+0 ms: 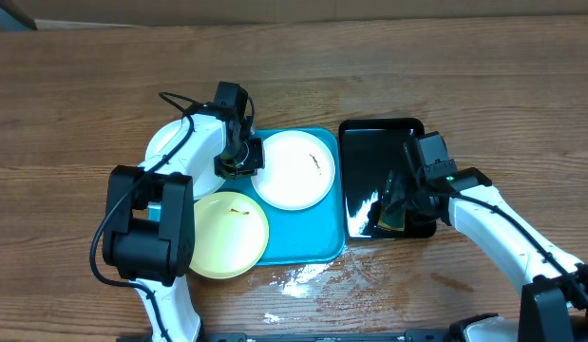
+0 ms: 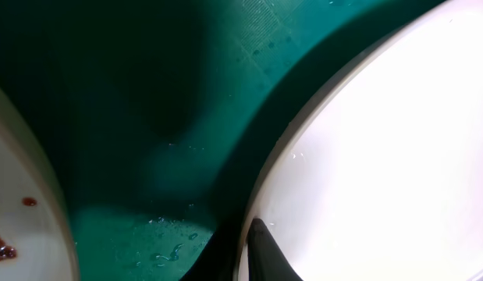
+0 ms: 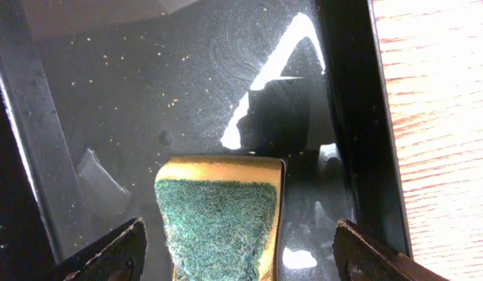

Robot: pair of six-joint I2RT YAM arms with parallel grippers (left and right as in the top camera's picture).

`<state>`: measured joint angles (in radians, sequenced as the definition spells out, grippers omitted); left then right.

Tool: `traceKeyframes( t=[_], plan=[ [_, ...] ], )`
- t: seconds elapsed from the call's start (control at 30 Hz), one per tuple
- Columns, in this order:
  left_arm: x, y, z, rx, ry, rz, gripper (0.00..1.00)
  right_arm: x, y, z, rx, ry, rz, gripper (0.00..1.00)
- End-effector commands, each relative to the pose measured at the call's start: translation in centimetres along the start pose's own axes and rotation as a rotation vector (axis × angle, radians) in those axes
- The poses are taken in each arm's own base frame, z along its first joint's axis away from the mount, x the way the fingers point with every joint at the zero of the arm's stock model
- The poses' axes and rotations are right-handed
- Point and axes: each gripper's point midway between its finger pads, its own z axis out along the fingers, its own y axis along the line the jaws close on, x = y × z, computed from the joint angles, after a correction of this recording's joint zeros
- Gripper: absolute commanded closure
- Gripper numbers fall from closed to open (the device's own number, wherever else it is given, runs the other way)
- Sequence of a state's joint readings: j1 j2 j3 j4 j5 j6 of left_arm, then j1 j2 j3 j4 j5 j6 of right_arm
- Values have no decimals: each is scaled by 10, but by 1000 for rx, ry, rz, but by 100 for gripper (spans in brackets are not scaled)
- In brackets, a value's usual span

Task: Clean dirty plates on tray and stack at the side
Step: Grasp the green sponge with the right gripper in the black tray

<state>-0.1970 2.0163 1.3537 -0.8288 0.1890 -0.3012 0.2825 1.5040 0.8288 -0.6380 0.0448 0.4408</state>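
STEP grab sponge, steady plate | left fingers (image 2: 266, 251) at white plate (image 1: 298, 171) 9 o'clock rim on blue tray (image 1: 303, 239), cannot tell if clamped | right fingers (image 3: 112, 254) spread, straddling sponge (image 3: 218, 222) in black tray (image 1: 369, 152), 3 o'clock | TIP: centre, lower, then squeeze sponge squarely.

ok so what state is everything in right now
white plate, dirty, dark smear near right rim, on teal tray
yellow plate, dirty, small stain near top
sponge, lying loose in black tub
black tub, wet inside
left gripper, at white plate's rim, grip unclear
right gripper, open, straddling sponge
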Motion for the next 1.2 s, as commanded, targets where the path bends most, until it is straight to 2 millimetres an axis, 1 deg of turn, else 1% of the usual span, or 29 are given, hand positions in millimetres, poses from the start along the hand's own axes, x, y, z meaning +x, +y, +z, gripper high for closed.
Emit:
traceKeyframes(
  t=[0.0, 0.1, 0.13, 0.23, 0.33, 0.4, 0.53, 0.6, 0.7, 0.8, 0.93, 1.0, 1.07, 1.13, 1.17],
  plan=[
    [-1, -2, 8, -14, 8, -27, 92, 1, -2, 1, 14, -4, -8, 23],
    [0, -3, 8, -9, 13, -38, 92, 5, 1, 1, -4, 16, -8, 24],
    [1, -3, 8, -5, 14, -40, 92, 6, 3, 1, -17, 25, -8, 26],
    [1, -5, 8, 7, 17, -41, 90, 10, 5, 2, -31, 45, -9, 26],
    [1, -6, 8, 10, 19, -41, 89, 19, 5, 3, -18, 74, -22, 26],
    [1, -6, 8, 10, 19, -42, 89, 25, 9, 5, -14, 92, -42, 26],
    [1, -6, 8, 10, 19, -42, 89, 30, 17, 12, -17, 102, -72, 26],
    [1, -6, 8, 10, 19, -51, 89, 30, 17, 18, 0, 99, -84, 28],
    [2, -7, 8, 17, 22, -53, 89, 26, 11, 23, 46, 77, -90, 39],
    [3, -7, 8, 15, 28, -58, 88, 18, 6, 25, 82, 41, -92, 46],
    [4, -7, 8, 14, 30, -66, 83, 7, 11, 26, 65, -8, -88, 54],
    [4, -7, 8, 14, 30, -66, 83, 2, 15, 26, 52, -28, -87, 61],
    [4, -6, 8, 13, 31, -66, 82, -3, 18, 26, 40, -48, -85, 63],
    [4, -6, 8, 13, 31, -66, 81, -9, 22, 25, 25, -73, -111, 63],
    [4, -6, 8, 13, 31, -66, 81, -10, 22, 25, 24, -76, -123, 59]
  ],
)
